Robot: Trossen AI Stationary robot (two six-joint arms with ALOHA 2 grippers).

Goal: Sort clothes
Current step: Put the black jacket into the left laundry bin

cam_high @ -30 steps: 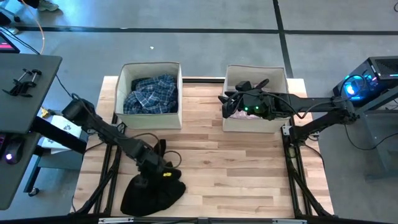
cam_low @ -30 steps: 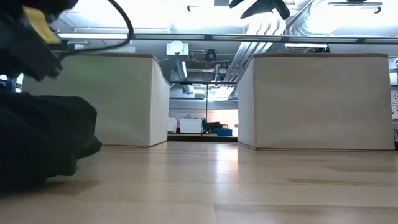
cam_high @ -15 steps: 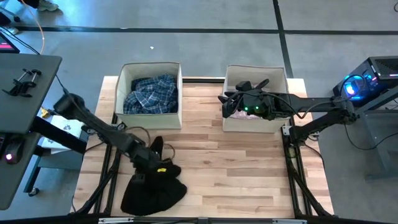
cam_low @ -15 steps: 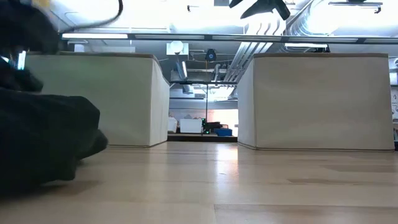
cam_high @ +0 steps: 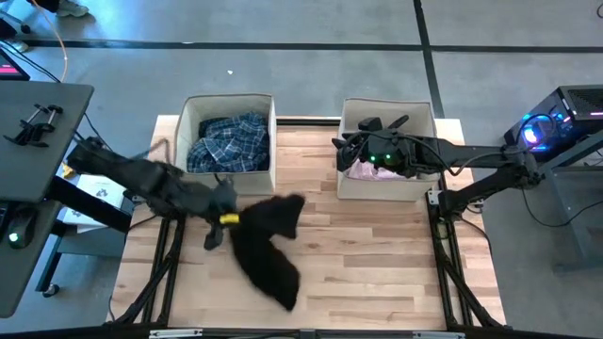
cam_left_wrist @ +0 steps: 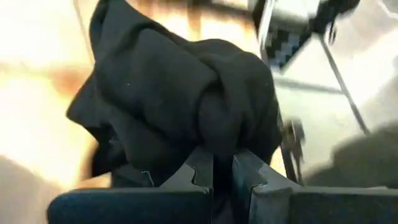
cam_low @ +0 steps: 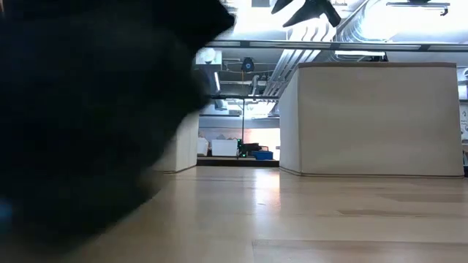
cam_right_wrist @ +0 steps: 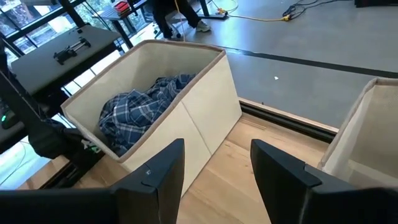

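A black garment (cam_high: 268,247) dangles from my left gripper (cam_high: 224,218), which is shut on it in front of the left beige bin (cam_high: 228,102). The garment fills the left of the low view (cam_low: 95,109) and bunches ahead of the fingers in the left wrist view (cam_left_wrist: 180,93). A blue-white plaid shirt (cam_high: 226,141) lies in the left bin (cam_right_wrist: 205,112). A pale pink shirt (cam_high: 372,172) lies in the right bin (cam_high: 388,105). My right gripper (cam_high: 344,155) hovers open over the right bin's left wall, holding nothing. My left gripper pinches a bunched fold of the black garment (cam_left_wrist: 222,146) between its two fingers (cam_left_wrist: 200,171). The cloth trails away from the fingers toward the table's near right, slack. Whether its lower end (cam_high: 283,297) touches the table I cannot tell.
The two bins stand side by side at the table's far edge with a gap between them (cam_low: 238,146). Bare wooden tabletop (cam_high: 377,254) stretches in front of the right bin. A grey side table (cam_high: 38,132) stands off the table's left edge.
My left gripper has taken hold of the black garment and gone up and toward the far edge. The garment, a heap at the table's near left before, has been pulled up and swung out toward the right, stretched long.
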